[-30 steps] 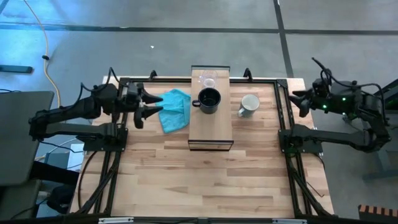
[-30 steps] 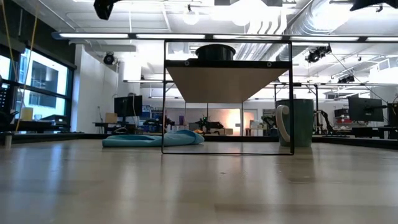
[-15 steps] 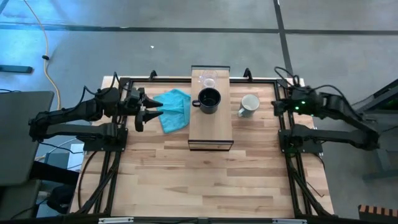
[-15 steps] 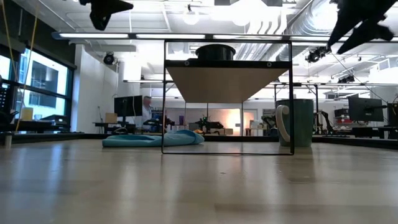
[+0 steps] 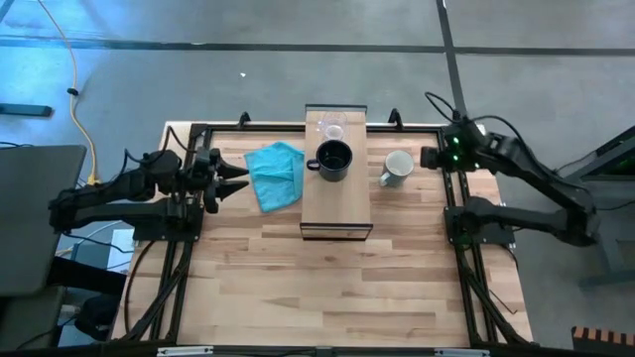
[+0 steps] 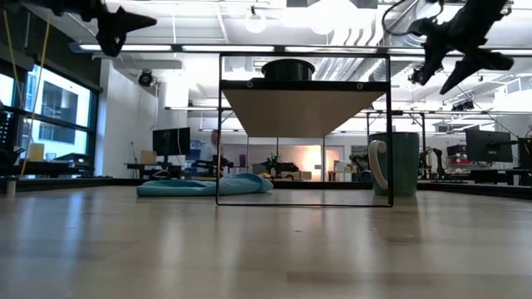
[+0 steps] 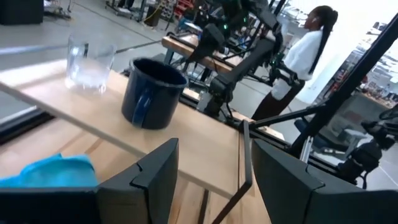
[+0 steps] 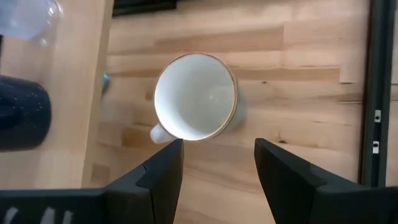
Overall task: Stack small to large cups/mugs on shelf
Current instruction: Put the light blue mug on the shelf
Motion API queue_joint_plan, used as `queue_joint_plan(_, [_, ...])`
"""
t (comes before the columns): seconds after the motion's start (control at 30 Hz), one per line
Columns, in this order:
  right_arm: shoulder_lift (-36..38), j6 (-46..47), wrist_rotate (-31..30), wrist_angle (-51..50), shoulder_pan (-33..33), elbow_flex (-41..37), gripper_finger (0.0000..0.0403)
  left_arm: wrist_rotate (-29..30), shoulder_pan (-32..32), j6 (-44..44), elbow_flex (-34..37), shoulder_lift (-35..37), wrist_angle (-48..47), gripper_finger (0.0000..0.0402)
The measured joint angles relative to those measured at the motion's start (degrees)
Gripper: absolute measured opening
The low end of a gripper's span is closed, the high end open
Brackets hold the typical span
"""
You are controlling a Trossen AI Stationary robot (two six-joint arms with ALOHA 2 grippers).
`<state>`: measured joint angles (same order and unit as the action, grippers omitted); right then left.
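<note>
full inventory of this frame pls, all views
glass cup: 1, clear, far end of the shelf
black mug: 1, black, on the shelf, nearer than the glass cup
white mug: 1, white, on the table right of the shelf
shelf: 1, light wood, table centre
cloth: 1, teal, on the table left of the shelf
table: 1, light wood
person: 1, white top, room beyond the table
left end effector: 1, dark, open, left of the cloth
right end effector: 1, dark, open, above the white mug
</note>
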<state>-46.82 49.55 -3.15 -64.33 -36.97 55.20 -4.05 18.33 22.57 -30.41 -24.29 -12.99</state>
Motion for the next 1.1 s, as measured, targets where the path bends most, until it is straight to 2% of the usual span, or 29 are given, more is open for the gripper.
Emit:
queue_joint_plan(0.1, [-4.36,-2.8,2.08,-0.96,-2.08,2.4,0.0188,-0.9,0.0,1.06,1.84,0.86,-0.03,0.0191])
queue_joint_plan(0.53, [-23.14,-17.26,4.15,-6.62,-8.69,12.75,0.0176,-1.92,0.0,1.98,6.13,4.86,-0.07,0.0191])
queue_joint_plan(0.8, [-28.95,-21.66,6.42,-5.54,-9.73,13.03,0.0146,-1.66,0.0,3.57,8.77,9.53,-0.74,0.0191])
queue_joint_plan(1.1, [-33.2,-25.54,6.4,-4.75,-10.87,13.03,0.0154,-1.28,0.0,4.34,9.27,10.75,-0.96,0.0191])
